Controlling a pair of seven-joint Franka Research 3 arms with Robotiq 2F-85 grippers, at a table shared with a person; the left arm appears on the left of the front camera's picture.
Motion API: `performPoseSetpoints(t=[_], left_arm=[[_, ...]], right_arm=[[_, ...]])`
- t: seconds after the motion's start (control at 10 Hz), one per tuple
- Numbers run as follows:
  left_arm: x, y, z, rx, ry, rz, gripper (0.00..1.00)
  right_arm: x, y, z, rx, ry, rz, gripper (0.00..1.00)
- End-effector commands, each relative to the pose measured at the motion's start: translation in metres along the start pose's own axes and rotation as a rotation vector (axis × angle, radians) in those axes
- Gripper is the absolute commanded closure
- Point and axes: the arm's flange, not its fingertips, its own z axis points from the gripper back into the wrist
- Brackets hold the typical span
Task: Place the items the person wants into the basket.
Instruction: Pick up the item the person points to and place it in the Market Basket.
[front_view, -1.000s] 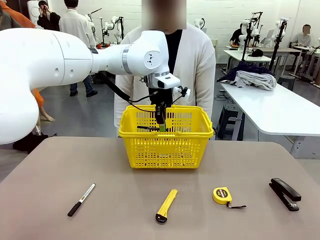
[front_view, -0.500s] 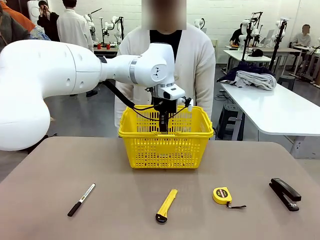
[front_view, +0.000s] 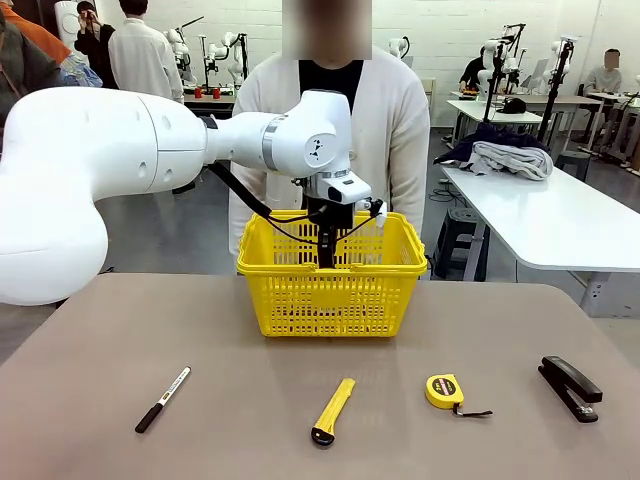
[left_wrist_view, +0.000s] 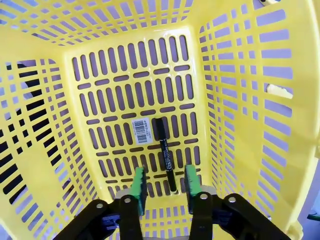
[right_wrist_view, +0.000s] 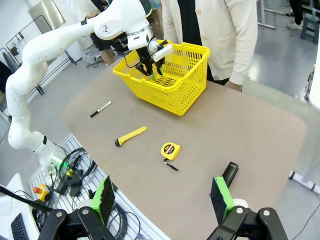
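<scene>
A black marker (left_wrist_view: 165, 156) lies flat on the slotted floor of the yellow basket (front_view: 333, 290), just beside a white barcode sticker (left_wrist_view: 142, 131). In the left wrist view its long axis runs from the sticker down toward the left gripper (left_wrist_view: 165, 179), with the thicker capped end farther from the gripper. The gripper's green fingers (left_wrist_view: 138, 182) stand apart on either side of the marker's near end, holding nothing; they hang above the floor, inside the basket's walls.

From the front, the left gripper (front_view: 325, 246) reaches straight down into the basket, which sits at the far middle of the brown table (front_view: 480, 320). A person (front_view: 395, 120) in a white cardigan stands right behind it.

Four things lie in a row nearer the robot, well apart from the basket. At the robot's left is a white and black marker (front_view: 163, 399), slanted, black end nearest the robot. In the middle is a yellow knife (front_view: 332, 410), black tip toward the robot. Next comes a round yellow tape measure (front_view: 444, 391), and at the right a black stapler (front_view: 570, 387), also slanted.

The right gripper (right_wrist_view: 162, 199) hovers high over the near table edge, fingers wide apart and empty.
</scene>
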Motion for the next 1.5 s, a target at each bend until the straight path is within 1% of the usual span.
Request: performPoseSetpoints(t=[0.0, 0.1, 0.2, 0.6, 0.7, 0.8, 0.9, 1.0, 1.1, 1.2, 1.4], left_arm=[[0.007, 0.009, 0.007, -0.003, 0.026, 0.018, 0.0], [0.008, 0.009, 0.008, -0.006, 0.027, 0.017, 0.08], [0.007, 0.009, 0.008, -0.006, 0.027, 0.016, 0.0], [0.007, 0.009, 0.009, -0.012, 0.029, 0.016, 0.0], [0.006, 0.01, 0.013, -0.01, 0.045, 0.04, 0.0], [0.0, 0.006, 0.036, -0.032, 0.03, 0.062, 0.0], [-0.019, -0.013, 0.079, 0.003, 0.01, 0.092, 0.0], [-0.045, -0.048, 0.121, 0.069, -0.003, 0.105, 0.0], [-0.063, -0.072, 0.141, 0.101, -0.028, 0.107, 0.0], [-0.093, -0.105, 0.162, 0.143, -0.065, 0.129, 0.0], [-0.148, -0.152, 0.175, 0.166, -0.136, 0.202, 0.0]], right_arm=[[0.001, 0.0, -0.002, 0.021, -0.016, 0.012, 0.0], [0.001, 0.0, -0.002, 0.021, -0.016, 0.012, 0.0], [0.001, 0.0, -0.002, 0.021, -0.016, 0.012, 0.0], [0.001, 0.0, -0.002, 0.021, -0.016, 0.012, 0.0], [0.001, 0.0, -0.002, 0.021, -0.016, 0.012, 0.0], [0.001, 0.0, -0.002, 0.021, -0.016, 0.012, 0.0], [0.001, 0.0, -0.002, 0.021, -0.016, 0.012, 0.0], [0.001, 0.0, -0.002, 0.021, -0.016, 0.012, 0.0], [0.001, 0.0, -0.002, 0.021, -0.016, 0.012, 0.0], [0.001, 0.0, -0.002, 0.021, -0.016, 0.012, 0.0], [0.001, 0.0, -0.002, 0.021, -0.016, 0.012, 0.0]])
